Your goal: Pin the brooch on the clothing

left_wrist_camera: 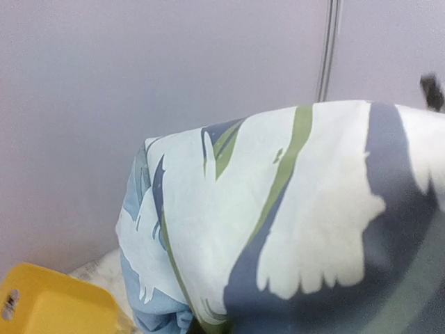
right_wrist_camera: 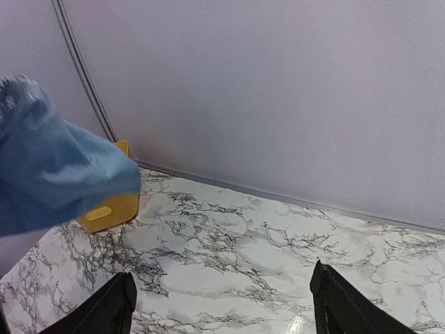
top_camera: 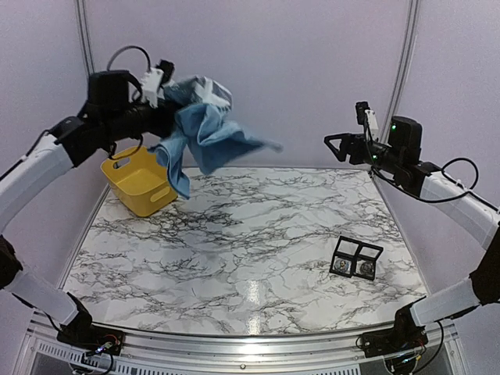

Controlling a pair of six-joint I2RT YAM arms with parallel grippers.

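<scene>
My left gripper [top_camera: 167,114] is raised high at the back left and is shut on the light blue T-shirt [top_camera: 205,133], which hangs bunched from it in the air above the table. In the left wrist view the T-shirt [left_wrist_camera: 278,223] with its white print and yellow-green streaks fills the lower right of the frame and hides the fingers. A black open case [top_camera: 357,259] holding two small round brooches lies on the marble table at the front right. My right gripper [top_camera: 337,146] is open and empty, held high at the right; its fingers [right_wrist_camera: 115,306] stand wide apart over bare marble. The T-shirt [right_wrist_camera: 49,174] shows at the left there.
A yellow plastic basket [top_camera: 141,181] stands at the back left of the table, below the hanging shirt; it also shows in the left wrist view [left_wrist_camera: 42,303] and in the right wrist view [right_wrist_camera: 111,207]. A pale wall closes off the back of the table.
</scene>
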